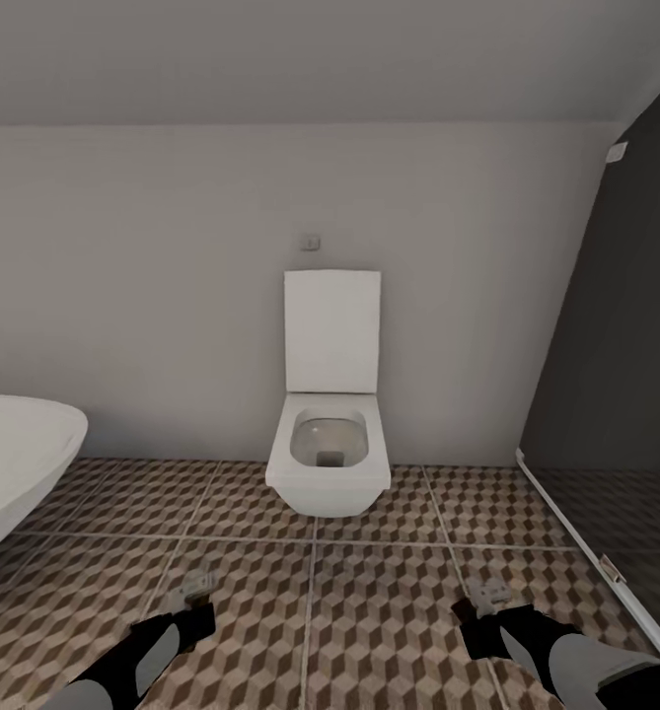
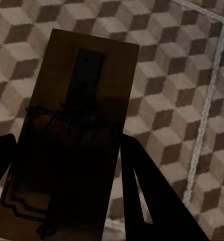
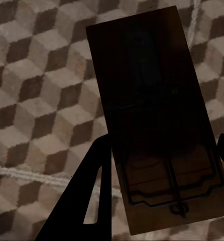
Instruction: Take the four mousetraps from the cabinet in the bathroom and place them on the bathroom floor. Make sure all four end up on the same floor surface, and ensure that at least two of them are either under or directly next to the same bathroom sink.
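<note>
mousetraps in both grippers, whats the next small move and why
Probably lean forward and lower both mousetraps toward the floor here. Each gripper holds a mousetrap, left and right, above the tiled floor, and ahead stand a toilet and a bathtub.

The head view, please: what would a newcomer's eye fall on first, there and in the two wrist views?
The white toilet, lid up, stands against the far wall at the middle of the patterned bathroom floor, with a white bathtub at the left edge. In each wrist view a mousetrap sits in a pincer over the tiles: one in the left pincer, one in the right pincer.
</note>
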`<state>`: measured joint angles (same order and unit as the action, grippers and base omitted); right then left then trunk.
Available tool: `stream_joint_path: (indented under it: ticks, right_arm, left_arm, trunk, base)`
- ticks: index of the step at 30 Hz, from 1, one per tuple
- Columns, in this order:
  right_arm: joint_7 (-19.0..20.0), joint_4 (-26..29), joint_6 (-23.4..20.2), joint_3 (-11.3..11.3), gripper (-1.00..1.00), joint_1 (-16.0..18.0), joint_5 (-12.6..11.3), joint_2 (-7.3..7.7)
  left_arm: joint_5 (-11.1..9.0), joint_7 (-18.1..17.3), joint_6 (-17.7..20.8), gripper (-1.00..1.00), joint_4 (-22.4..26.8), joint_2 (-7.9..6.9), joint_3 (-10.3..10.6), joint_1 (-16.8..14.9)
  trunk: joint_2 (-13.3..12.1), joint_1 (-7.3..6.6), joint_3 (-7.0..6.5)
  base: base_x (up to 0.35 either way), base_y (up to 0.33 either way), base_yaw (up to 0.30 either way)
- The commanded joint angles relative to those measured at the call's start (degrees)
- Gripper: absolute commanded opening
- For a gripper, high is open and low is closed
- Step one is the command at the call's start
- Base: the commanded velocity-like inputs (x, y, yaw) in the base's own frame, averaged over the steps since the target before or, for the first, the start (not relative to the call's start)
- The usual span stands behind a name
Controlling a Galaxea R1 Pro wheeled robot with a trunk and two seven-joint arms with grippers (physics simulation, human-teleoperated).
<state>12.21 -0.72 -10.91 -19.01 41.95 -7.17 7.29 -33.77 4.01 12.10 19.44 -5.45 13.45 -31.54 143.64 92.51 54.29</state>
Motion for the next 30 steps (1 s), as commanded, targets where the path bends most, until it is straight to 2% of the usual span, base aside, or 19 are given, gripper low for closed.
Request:
stream_joint_path:
  ticks: [1,5,6,7,8,9,12,14,15,19,26,30]
  right_arm:
    - [-0.8,-0.1,-0.2,-0.4,-1.00,0.1,-0.7,-0.26]
    - [-5.5,2.2,-0.2,-0.1,-1.00,0.1,-0.8,-0.26]
    - [-7.8,4.6,-0.4,0.6,-1.00,0.1,-0.8,-0.31]
    - [-11.4,9.2,-1.8,2.6,-1.00,0.1,-1.0,-0.53]
    - [-13.5,12.2,-3.6,4.3,-1.00,0.1,-1.3,-0.74]
    - [-15.5,16.2,-7.4,6.4,-1.00,0.1,-1.6,-1.11]
    - [-17.5,21.8,-11.5,8.5,-1.00,0.1,-1.8,-2.01]
    - [-18.0,23.5,-11.7,8.9,-1.00,0.1,-1.8,-2.37]
    - [-18.1,23.7,-11.4,9.0,-1.00,0.1,-1.8,-2.42]
    - [-18.4,23.0,-5.9,9.2,-1.00,0.1,-2.0,-2.69]
    - [-18.4,15.6,3.2,9.3,-1.00,0.1,-2.1,-2.80]
    - [-18.4,13.9,5.4,9.4,-1.00,0.1,-2.1,-2.80]
  left_arm:
    - [-0.2,0.3,0.9,-1.00,0.4,-0.18,0.6,0.0]
    - [0.1,0.4,2.3,-1.00,2.8,-0.77,0.5,0.0]
    - [0.7,0.4,3.9,-1.00,4.4,-0.93,0.5,-0.1]
    - [2.2,0.4,7.0,-1.00,7.2,-1.03,0.5,-0.2]
    - [3.6,0.3,9.1,-1.00,9.2,-0.97,0.4,-0.3]
    - [5.9,0.4,11.7,-1.00,12.1,-0.74,0.4,-0.5]
    - [9.7,0.3,14.1,-1.00,15.6,-0.26,0.4,-0.5]
    - [10.9,0.3,14.6,-1.00,16.4,-0.16,0.4,-0.6]
    - [11.1,0.3,14.7,-1.00,16.5,-0.14,0.4,-0.6]
    - [11.7,0.3,14.3,-1.00,16.7,-0.13,0.3,-0.8]
    - [11.9,0.3,13.8,-1.00,17.0,-0.11,0.3,-0.8]
    - [12.0,0.3,13.7,-1.00,18.3,-0.01,0.3,-0.8]
  trunk:
    - [0.0,0.01,0.29]
    - [0.1,0.11,1.17]
    - [0.1,0.14,1.39]
    - [0.1,0.16,1.61]
    - [0.1,0.19,1.84]
    - [0.2,0.22,2.06]
    - [0.2,0.29,2.72]
    - [0.2,0.34,3.17]
    - [0.2,0.37,3.39]
    - [0.3,0.47,4.27]
    - [0.4,0.65,5.82]
    - [0.4,0.76,6.71]
  base:
    - [0.000,0.000,0.000]
    - [0.000,0.000,0.000]
    - [0.000,0.000,0.000]
    - [0.000,0.000,0.000]
    - [0.000,0.000,0.000]
    - [0.000,0.000,0.000]
    - [0.000,0.000,0.000]
    - [0.000,0.000,0.000]
    - [0.000,0.000,0.000]
    - [0.000,0.000,0.000]
    - [0.000,0.000,0.000]
    - [0.000,0.000,0.000]
